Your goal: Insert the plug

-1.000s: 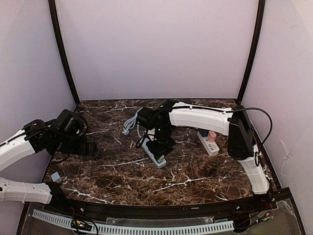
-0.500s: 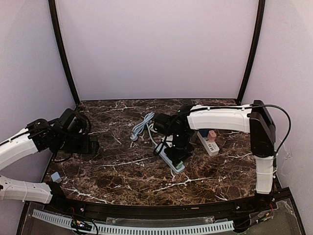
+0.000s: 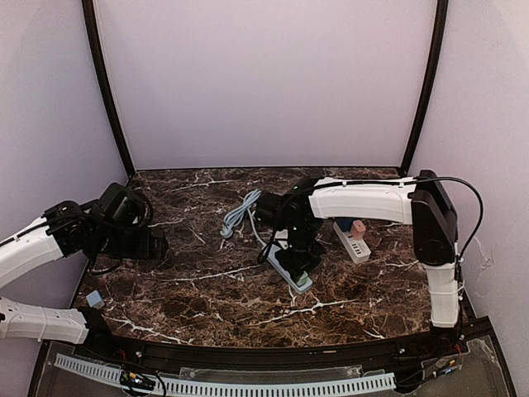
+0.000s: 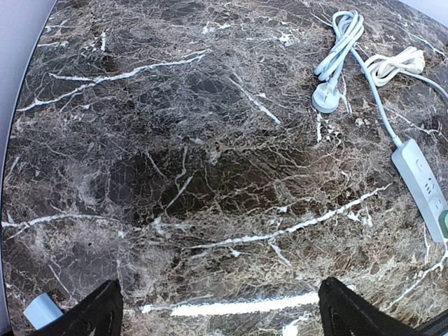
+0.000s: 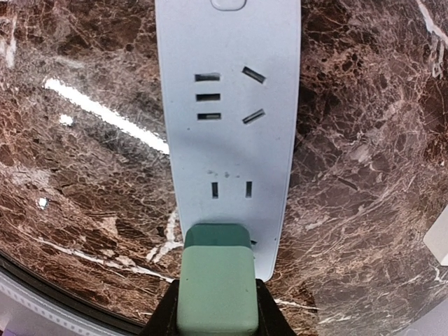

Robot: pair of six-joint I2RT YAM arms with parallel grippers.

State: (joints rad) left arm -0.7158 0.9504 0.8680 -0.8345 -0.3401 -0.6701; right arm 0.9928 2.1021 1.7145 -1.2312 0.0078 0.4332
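I see right gripper (image 5: 217, 313) clamped on mint-green blocky plug (image 5: 217, 280), finger on each side. Plug sits on pale grey flat power strip (image 5: 227, 105), at end opposite its cord, over last socket; can't tell if fully seated. Strip's other sockets bare. Left gripper (image 4: 218, 315) spread wide, holding nothing, over brown veined marble tabletop (image 4: 175, 175), well left of strip. Strip's pale coiled cord (image 4: 341, 49) lies behind strip. Second white strip (image 3: 354, 244), pink block on it, just right of strip.
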